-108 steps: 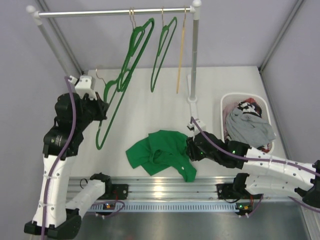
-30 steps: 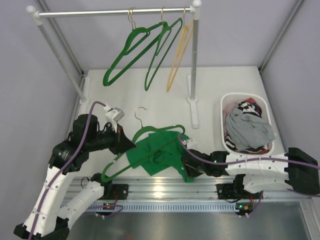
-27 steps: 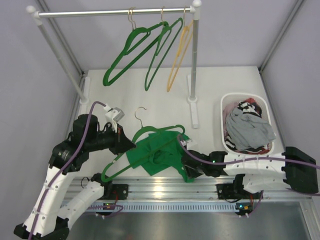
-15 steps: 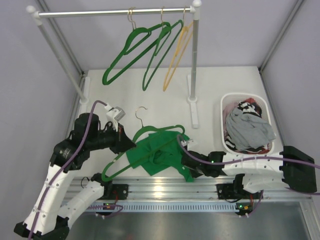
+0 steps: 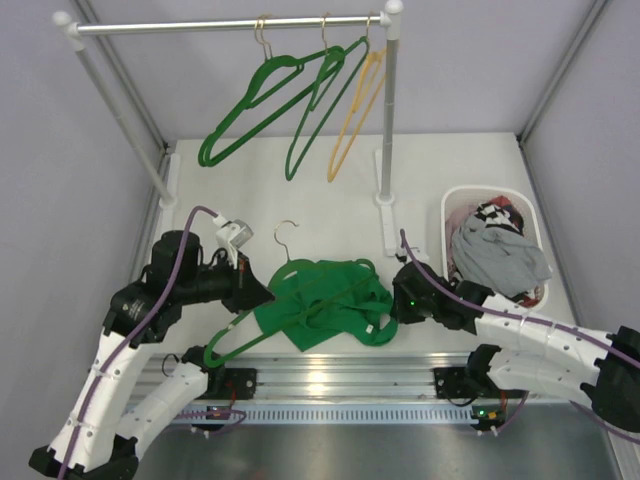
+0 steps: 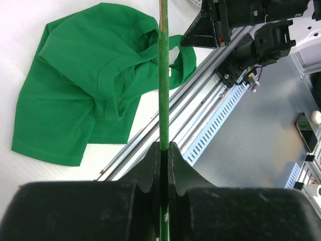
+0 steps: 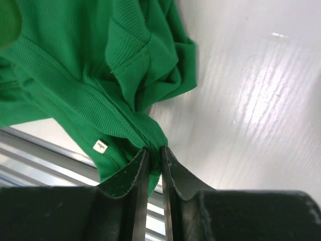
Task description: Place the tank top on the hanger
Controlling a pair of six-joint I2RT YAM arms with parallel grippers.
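Since half a second ago, the right gripper (image 5: pixel 400 300) is dragging its edge of the tank top (image 5: pixel 320 305) out toward 3 o'clock, so the cloth is spreading wider below the hanger (image 5: pixel 235 335), and the two green hangers (image 5: pixel 250 115) and the yellow one (image 5: pixel 350 115) on the rail (image 5: pixel 200 27) at 12 o'clock are swinging a little. At 8 o'clock the left gripper (image 6: pixel 164 148) is clamping the hanger (image 6: pixel 163 75) by its thin bar, jaws nearly closed on it, with the hook pointing toward 12. The tank top (image 6: pixel 90 75) is lying crumpled on the table (image 5: pixel 300 180) at 6 o'clock, the hanger's far arm held above its folds. The right gripper (image 7: pixel 155 150) is pinching a bunched hem of the tank top (image 7: pixel 75 65), jaws narrow with cloth between them. The ribbed knit is looking light, soft and stretchy, likely to sag and slip off a smooth arm, so a strap or the neck seam is probably the best place to grip. At 3 o'clock the white basket (image 5: pixel 445 225) is holding a grey garment (image 5: pixel 495 255) over darker patterned laundry.
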